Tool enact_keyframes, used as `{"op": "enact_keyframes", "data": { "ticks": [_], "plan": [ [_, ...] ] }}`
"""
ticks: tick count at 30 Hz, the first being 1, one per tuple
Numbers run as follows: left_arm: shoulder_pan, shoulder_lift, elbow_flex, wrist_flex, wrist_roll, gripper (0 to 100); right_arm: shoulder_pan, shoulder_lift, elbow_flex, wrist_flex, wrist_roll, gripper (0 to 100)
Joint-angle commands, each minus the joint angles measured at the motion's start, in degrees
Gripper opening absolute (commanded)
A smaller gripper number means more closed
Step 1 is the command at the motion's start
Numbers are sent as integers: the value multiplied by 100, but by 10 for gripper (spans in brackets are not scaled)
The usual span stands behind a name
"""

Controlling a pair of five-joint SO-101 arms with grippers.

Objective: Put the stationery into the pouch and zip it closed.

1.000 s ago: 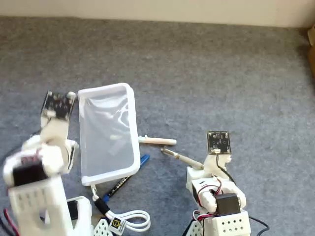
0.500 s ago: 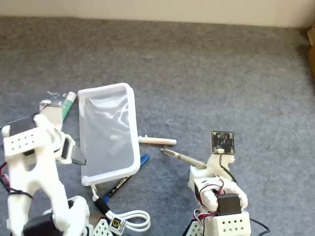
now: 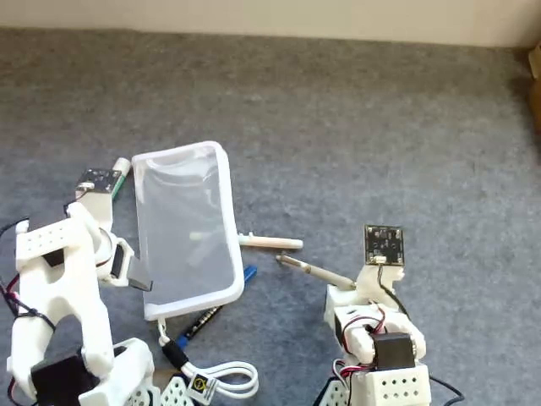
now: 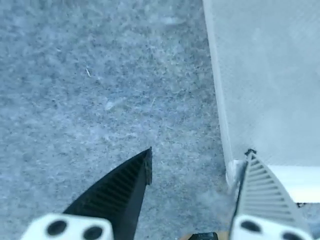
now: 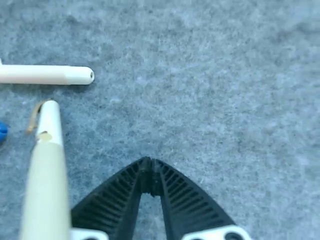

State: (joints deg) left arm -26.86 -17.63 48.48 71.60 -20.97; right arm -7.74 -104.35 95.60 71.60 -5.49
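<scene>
1. The left tool (image 4: 199, 151) is standing wide apart with nothing between its halves. It is hanging over the grey counter (image 3: 380, 127), with its white half sitting just beside a corner of the pouch (image 4: 270, 75).
2. The right tool (image 5: 148, 161) is pressing together on nothing, pointing down at the counter on the right side of the scene.
3. Just left of the right tool a cream pen (image 5: 46, 170) is lying at a slant. A second cream pen (image 5: 45, 75) is lying a little farther off, its rounded end pointing right.
4. The pouch, translucent white mesh, is lying flat left of centre with its long sides running near to far. Whether its zip is open I cannot tell.
5. A blue pen (image 3: 248, 273) is showing at the pouch's near right corner, with its black barrel lying just beside the pouch's near edge.
6. A green-and-white stick (image 3: 119, 172) is resting by the pouch's far left corner, partly hidden by the left arm.
7. A white cable (image 3: 224, 378) is looping at the near edge, between the two arm bases.
</scene>
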Motion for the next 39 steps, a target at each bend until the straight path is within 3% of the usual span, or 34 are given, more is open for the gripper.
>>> {"op": "enact_keyframes", "data": {
  "ticks": [1,13,19,24,29,34,39],
  "plan": [
    [541,66,101,-132,79,273,66,-84,778,31,70,5],
    [2360,66,-22,-633,2119,274,66,-84,778,31,70,5],
    [3081,66,-716,-607,2725,274,75,-84,778,31,70,5],
    [3169,57,-1578,0,2954,274,119,-84,769,31,70,5],
    [3143,13,-2369,695,2971,274,602,-84,769,31,70,5],
    [3143,-822,-2299,835,2954,274,743,-84,769,-163,70,5],
    [3090,-2141,-1815,818,2954,274,1464,-84,769,-418,70,9]
  ]
}}
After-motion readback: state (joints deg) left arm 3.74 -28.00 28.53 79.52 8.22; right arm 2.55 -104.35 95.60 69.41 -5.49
